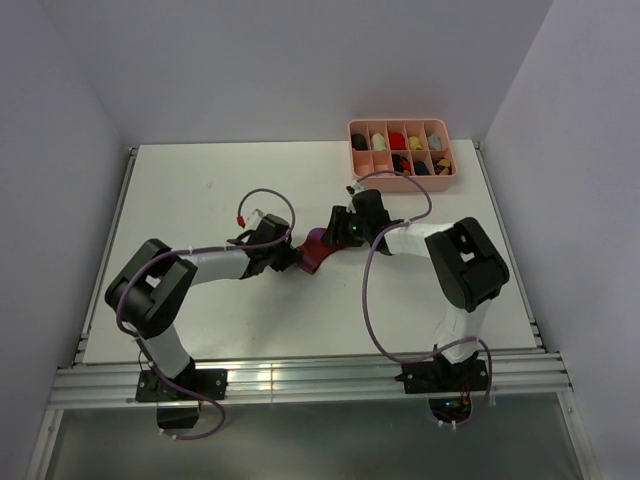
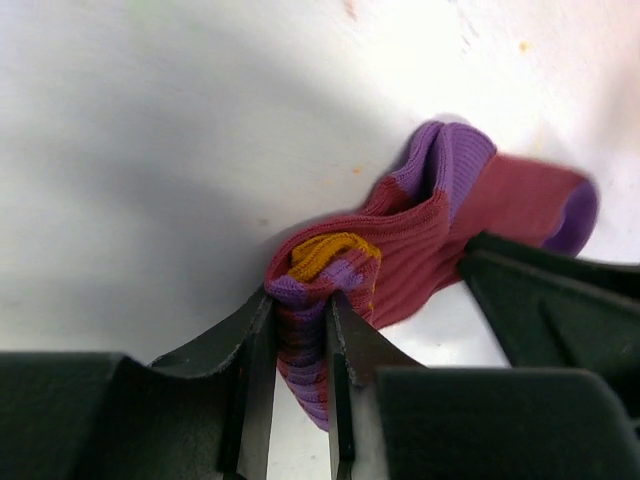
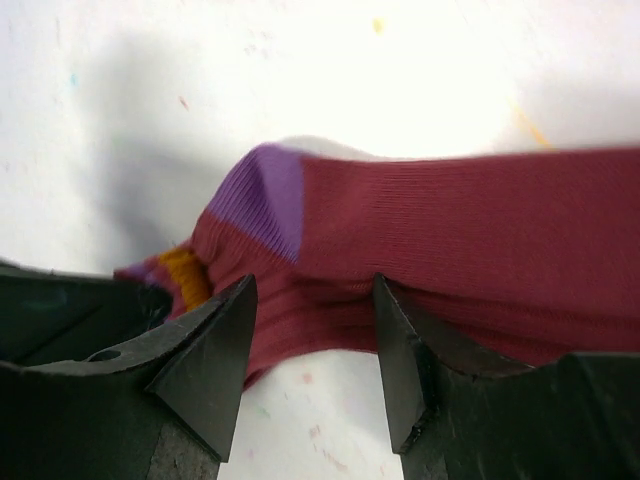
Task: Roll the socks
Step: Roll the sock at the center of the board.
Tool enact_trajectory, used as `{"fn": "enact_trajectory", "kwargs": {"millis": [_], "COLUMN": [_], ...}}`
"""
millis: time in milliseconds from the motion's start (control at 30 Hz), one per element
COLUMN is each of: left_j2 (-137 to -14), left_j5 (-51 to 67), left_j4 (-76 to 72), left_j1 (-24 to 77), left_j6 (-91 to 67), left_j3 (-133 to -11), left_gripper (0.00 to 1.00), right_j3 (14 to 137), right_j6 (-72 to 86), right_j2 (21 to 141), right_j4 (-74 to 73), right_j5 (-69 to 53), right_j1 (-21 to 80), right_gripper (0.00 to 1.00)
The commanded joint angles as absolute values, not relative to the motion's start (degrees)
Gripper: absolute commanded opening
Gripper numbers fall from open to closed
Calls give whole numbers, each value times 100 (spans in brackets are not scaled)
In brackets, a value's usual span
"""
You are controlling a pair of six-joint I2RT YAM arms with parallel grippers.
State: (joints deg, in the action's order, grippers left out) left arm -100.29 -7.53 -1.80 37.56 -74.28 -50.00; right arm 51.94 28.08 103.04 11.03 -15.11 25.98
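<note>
A maroon sock (image 1: pixel 316 250) with purple toe and heel patches and an orange-and-purple striped end lies bunched on the white table between my two grippers. My left gripper (image 1: pixel 291 256) is shut on the sock's folded striped end (image 2: pixel 300 330), the cloth squeezed between its jaws (image 2: pixel 300 305). My right gripper (image 1: pixel 337 232) is open; its fingertips (image 3: pixel 240 300) rest at the near edge of the maroon leg (image 3: pixel 450 230), and bare table shows between them (image 3: pixel 312 290). In the left wrist view the right gripper's dark fingers (image 2: pixel 540 290) lie over the sock (image 2: pixel 450 220).
A pink compartment tray (image 1: pixel 403 178) holding several rolled socks stands at the back right of the table. The white tabletop (image 1: pixel 200 200) stretches out to the left and toward the near edge. Grey walls close in the sides.
</note>
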Motion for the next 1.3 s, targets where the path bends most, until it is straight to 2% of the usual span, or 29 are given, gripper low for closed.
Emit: {"fn": "enact_trajectory", "kwargs": {"millis": [0,167,300,533,700,967,1267], "left_j2": [-9845,-9318,-9290,-9545,-9563,-9536,-9554], "left_j5": [-1362,-1582,-1600,-1415,-1354,-1266,-1134], "left_j4": [1212,1529,1679,1688,1758,1881,1855], "left_j1": [3569,3489,3489,3498,3498,3489,3498], "left_j6": [-7119,-7102,-7032,-6952,-6891,-6829,-6811], "left_j3": [-4527,-4368,-4534,-4851,-4957,-5062,-5071], "left_gripper": [8,8,8,8,8,8,8], "right_j3": [5738,6327,6214,5003,4070,3823,4210], "right_j6": [2602,2435,1927,801,134,-764,-1142], "right_j2": [10687,11153,10682,9284,8895,9246,9843], "right_j4": [871,808,1028,1915,2943,3937,3911], "right_j5": [-1345,-1529,-1495,-547,-9,756,835], "right_j1": [2601,2724,2882,3681,4603,5414,5695], "right_gripper": [58,59,59,61,63,65,65]}}
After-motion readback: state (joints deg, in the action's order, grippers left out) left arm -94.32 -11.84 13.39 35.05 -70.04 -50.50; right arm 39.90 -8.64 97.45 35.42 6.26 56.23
